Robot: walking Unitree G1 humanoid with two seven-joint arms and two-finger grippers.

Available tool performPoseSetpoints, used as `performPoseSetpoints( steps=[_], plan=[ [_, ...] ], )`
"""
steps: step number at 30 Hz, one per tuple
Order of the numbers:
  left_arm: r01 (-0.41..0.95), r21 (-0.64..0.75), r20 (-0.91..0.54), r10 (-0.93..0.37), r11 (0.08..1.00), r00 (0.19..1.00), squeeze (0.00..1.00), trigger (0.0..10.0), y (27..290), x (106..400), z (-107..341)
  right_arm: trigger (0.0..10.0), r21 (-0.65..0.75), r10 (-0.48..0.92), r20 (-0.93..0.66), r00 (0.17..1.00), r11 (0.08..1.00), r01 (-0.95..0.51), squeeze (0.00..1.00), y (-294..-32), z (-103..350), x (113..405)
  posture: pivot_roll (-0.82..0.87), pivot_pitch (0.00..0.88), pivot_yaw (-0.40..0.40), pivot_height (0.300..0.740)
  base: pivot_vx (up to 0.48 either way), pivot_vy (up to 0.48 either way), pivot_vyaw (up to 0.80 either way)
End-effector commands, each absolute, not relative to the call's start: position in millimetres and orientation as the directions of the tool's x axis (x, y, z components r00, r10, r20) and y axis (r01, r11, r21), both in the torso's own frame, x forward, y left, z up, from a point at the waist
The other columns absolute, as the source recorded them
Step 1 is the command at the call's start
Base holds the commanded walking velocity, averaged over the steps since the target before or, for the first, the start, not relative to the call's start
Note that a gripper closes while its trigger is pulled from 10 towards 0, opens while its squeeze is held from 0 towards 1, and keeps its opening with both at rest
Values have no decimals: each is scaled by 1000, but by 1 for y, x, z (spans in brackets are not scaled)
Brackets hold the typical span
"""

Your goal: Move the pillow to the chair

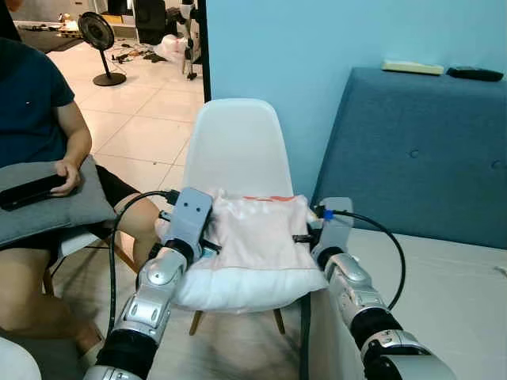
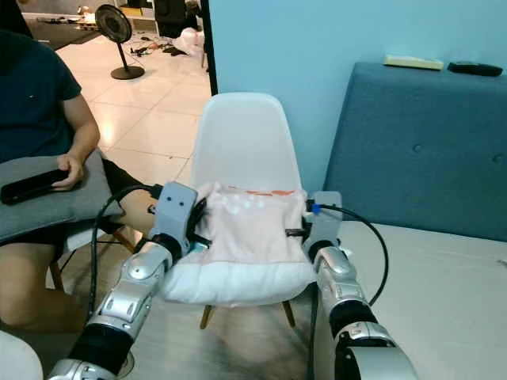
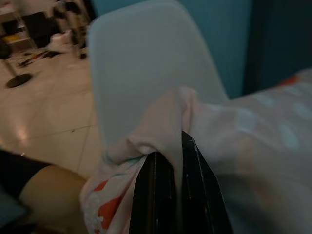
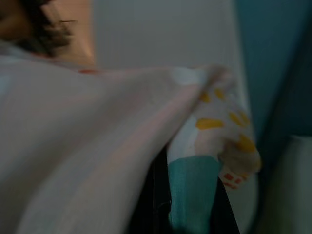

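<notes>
A pale pink and white pillow [image 1: 255,245] is held up over the seat of the white shell chair [image 1: 237,142], hanging a little over its front edge. My left gripper [image 3: 181,163] is shut on the pillow's left edge, with pink fabric pinched between its black fingers [image 3: 153,195]. At the opposite side, my right gripper [image 4: 187,161] is shut on the pillow's right corner, where teal and yellow-spotted fabric [image 4: 214,136] bunches between the fingers. Both silver arms [image 1: 158,285] reach forward on either side of the chair.
A person [image 1: 36,119] sits close on the left with a grey cushion [image 1: 47,202] and a dark device on the lap. A blue upholstered headboard [image 1: 420,150] and a pale mattress [image 1: 428,293] stand on the right. Tiled floor and a standing fan [image 1: 99,39] lie beyond.
</notes>
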State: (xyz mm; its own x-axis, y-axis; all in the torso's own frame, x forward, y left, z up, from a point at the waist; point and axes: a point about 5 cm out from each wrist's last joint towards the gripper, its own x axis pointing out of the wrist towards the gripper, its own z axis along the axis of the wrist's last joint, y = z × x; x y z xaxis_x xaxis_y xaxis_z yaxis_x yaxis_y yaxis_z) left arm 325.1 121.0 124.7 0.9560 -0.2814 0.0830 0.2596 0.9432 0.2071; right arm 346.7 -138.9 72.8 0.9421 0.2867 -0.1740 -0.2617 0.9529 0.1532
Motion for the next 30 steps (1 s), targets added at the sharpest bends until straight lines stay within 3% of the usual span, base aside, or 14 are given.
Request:
performPoseSetpoints(
  steps=[1,7,10,12,25,27,30],
  plan=[
    [268,209,152,-302,941,941,0,10000,111,328,139,10000,166,395,-132,909,913,-373,0,-116,79,347,-6,65,-49,740,0,0,0],
    [236,265,19,-250,935,968,0,10000,115,331,119,10000,74,342,-169,924,940,-334,0,-125,74,346,-11,66,-45,740,0,0,0],
    [220,315,-161,-177,923,971,0,10000,124,330,92,10000,-34,302,-241,922,947,-319,0,-133,66,344,-17,68,-40,740,0,0,0],
    [213,300,-229,-147,930,962,0,10000,127,328,81,10000,-34,289,-256,923,951,-307,0,-135,63,342,-18,69,-39,740,0,0,0],
    [113,139,-283,-70,984,956,0,10000,138,325,67,10000,4,259,-273,926,963,-268,0,-136,54,337,-17,71,-37,740,0,0,0],
    [80,116,-357,-33,990,933,0,10000,143,322,53,10000,-34,246,-371,896,960,-277,0,-136,40,331,-16,70,-38,740,0,0,0],
    [124,200,-498,-9,972,867,0,10000,147,313,30,10000,-86,243,-469,849,944,-318,0,-136,24,321,-17,71,-35,740,0,0,0]
  ],
)
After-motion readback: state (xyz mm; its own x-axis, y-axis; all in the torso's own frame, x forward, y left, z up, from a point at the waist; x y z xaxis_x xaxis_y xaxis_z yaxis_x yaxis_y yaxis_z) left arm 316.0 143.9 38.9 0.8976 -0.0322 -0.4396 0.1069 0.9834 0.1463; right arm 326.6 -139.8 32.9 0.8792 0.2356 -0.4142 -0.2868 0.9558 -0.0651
